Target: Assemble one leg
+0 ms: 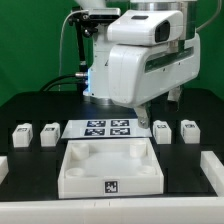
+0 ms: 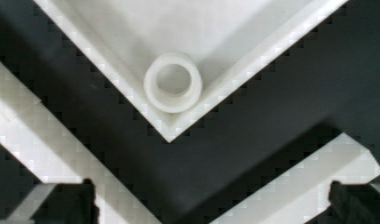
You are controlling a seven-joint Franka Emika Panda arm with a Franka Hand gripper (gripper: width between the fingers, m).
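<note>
Four small white legs stand on the black table, two at the exterior view's left (image 1: 21,133) (image 1: 48,132) and two at its right (image 1: 162,130) (image 1: 188,130). The large white tray (image 1: 70,180) lies in front, between them. My arm hangs over the tray's front right corner. In the wrist view my gripper (image 2: 205,205) is open and empty above a corner of the tray (image 2: 102,70) with its round hole (image 2: 173,82). Both dark fingertips (image 2: 54,200) show at the edges, well apart. No leg shows in the wrist view.
The marker board (image 1: 108,127) lies flat behind the tray, between the two pairs of legs. White bars lie at the table's left (image 1: 4,165) and right (image 1: 212,170) edges. The arm's white body hides the space behind the right legs.
</note>
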